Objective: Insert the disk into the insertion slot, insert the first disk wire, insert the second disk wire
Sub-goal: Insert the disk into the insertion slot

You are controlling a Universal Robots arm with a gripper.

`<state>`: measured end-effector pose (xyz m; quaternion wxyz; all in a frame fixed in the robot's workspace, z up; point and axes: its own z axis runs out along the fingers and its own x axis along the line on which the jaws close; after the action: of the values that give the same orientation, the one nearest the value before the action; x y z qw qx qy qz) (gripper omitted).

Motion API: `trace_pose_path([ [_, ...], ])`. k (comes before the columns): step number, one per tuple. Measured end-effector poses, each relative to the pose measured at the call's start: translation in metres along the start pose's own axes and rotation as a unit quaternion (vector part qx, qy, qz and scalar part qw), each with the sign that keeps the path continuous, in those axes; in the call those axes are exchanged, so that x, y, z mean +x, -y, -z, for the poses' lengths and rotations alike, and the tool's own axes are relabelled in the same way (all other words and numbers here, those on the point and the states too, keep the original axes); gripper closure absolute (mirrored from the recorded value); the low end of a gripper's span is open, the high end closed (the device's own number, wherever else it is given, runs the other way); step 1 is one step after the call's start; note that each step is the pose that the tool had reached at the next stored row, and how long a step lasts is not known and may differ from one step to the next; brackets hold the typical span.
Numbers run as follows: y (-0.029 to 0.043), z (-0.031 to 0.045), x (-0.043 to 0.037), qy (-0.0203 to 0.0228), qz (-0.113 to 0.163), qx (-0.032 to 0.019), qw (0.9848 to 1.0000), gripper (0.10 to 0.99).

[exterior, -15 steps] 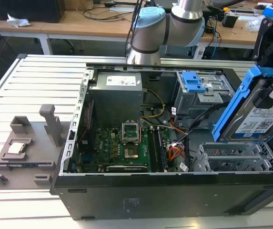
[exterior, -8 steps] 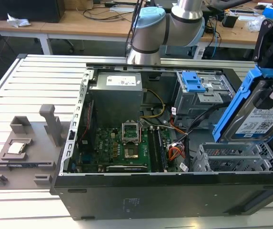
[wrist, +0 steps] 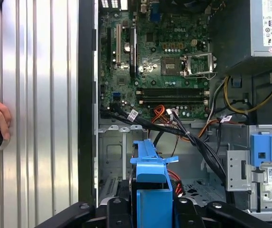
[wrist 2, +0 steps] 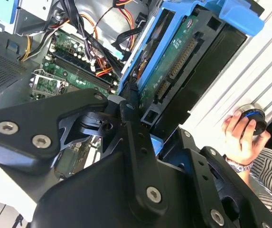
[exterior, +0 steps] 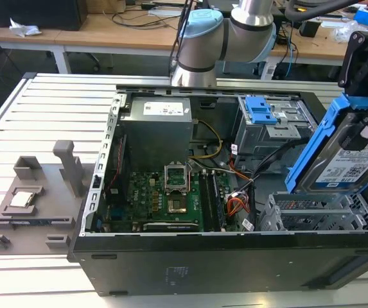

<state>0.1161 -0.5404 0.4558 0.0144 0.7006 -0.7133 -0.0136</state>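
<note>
Gripper (exterior: 365,125) holds disk (exterior: 339,168) — seemingly above slot (exterior: 312,217).

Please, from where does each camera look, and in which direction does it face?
Exterior view: high beside the open computer case, looking down into it; the arm shows.
First wrist view: on the wrist, facing down at the motherboard; the pincer shows.
Second wrist view: on the wrist, facing along the pincer at the disk.
Both wrist views share the disk and a person's hand.

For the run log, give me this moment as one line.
gripper: shut on disk | disk pose: tilted, above insertion slot | progress: disk not yet inserted
</note>
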Motion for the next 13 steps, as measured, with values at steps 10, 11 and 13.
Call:
trace_pose_path([
  [10,-0.0059,-0.0058,0.0066,0.0000,0.000,0.0000,1.0000,0.722],
  [11,-0.0059,-0.0064,0.0080,0.0000,0.000,0.0000,1.0000,0.722],
  [13,-0.0061,-0.0084,0.0099,0.0001,0.000,0.0000,1.0000,0.722],
])
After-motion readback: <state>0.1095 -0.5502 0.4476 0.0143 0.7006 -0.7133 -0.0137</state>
